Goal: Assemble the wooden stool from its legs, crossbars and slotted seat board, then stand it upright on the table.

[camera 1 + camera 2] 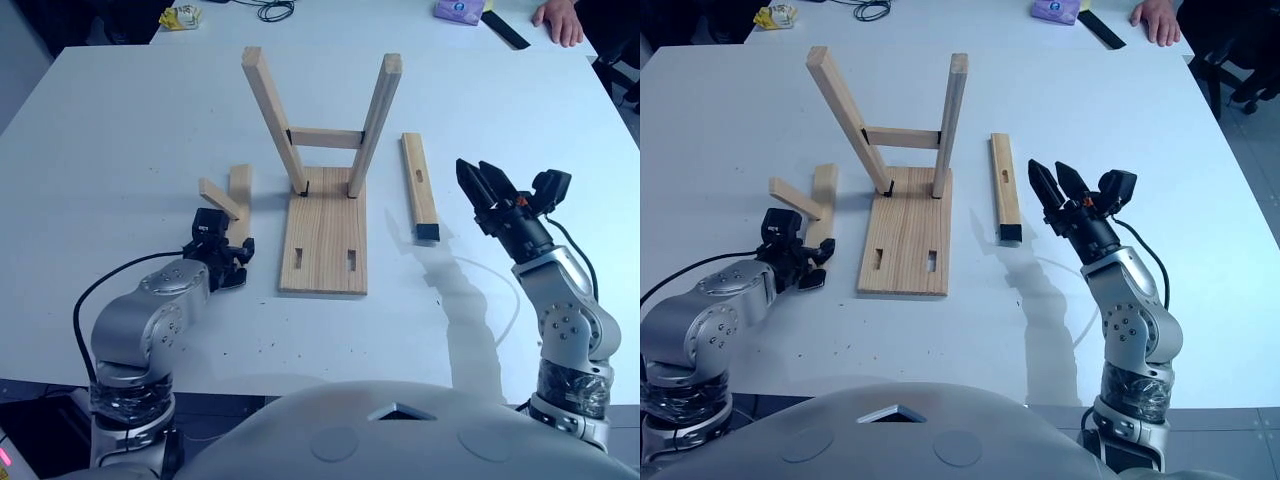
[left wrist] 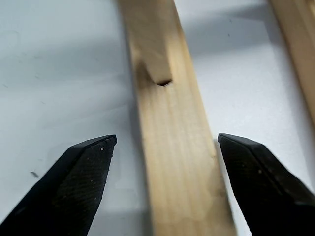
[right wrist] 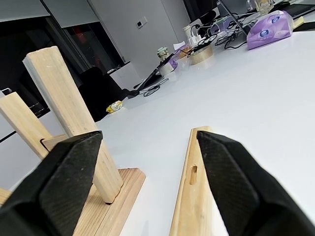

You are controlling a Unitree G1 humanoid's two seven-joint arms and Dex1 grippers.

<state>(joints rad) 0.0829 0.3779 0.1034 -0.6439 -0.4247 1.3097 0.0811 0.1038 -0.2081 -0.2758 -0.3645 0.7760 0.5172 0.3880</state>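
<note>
Since the left gripper point(image 2: 165, 141) sat open astride the leg point(image 1: 241, 185) lying at nine o'clock of the seat board point(image 1: 325, 250), an off-centre squeeze could have twisted it and loosened its crossbar stub point(image 1: 218, 196). Also spread and empty, the right gripper point(image 1: 476, 172) hovered by the loose leg point(image 1: 420, 195) at three o'clock. A careless sweep might have toppled the standing pair point(image 1: 378, 120) at the board's twelve o'clock end.

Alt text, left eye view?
A pale wooden seat board lies on a white table with two wooden legs and a crossbar standing at its far end. The open left gripper sits at a crossbar-fitted leg on the left; the open right gripper hovers near a loose slotted wooden leg on the right.
</note>
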